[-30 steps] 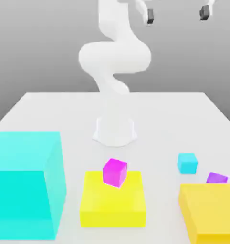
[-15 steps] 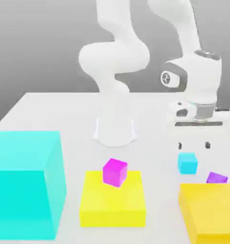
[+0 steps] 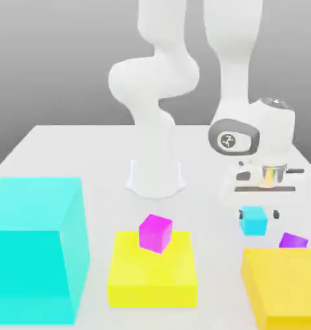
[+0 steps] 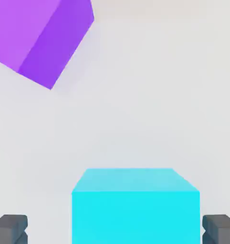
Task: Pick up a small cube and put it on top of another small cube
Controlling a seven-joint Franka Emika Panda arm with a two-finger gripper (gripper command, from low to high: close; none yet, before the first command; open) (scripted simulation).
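Note:
The small cyan cube (image 3: 253, 220) rests on the white table (image 3: 68, 148) toward the exterior view's right. My gripper (image 3: 259, 214) has come down straight over it. In the hand view the cyan cube (image 4: 136, 205) sits between the two dark fingertips (image 4: 9, 228), with a gap on each side, so the gripper (image 4: 115, 229) is open and holds nothing. A small purple cube (image 3: 292, 241) lies just beyond it, near the yellow block; the hand view shows this purple cube (image 4: 40, 33) too. A small magenta cube (image 3: 155, 232) stands on top of a flat yellow block (image 3: 153, 274).
A huge cyan block (image 3: 32, 248) stands at the exterior view's left front. A second yellow block (image 3: 284, 290) fills the right front corner, close to the purple cube. The arm's white base (image 3: 155, 177) rises from the table's middle.
The arm has swung down from high above the table until the hand hangs over the small cyan cube, fingers on either side of it. No cube has moved.

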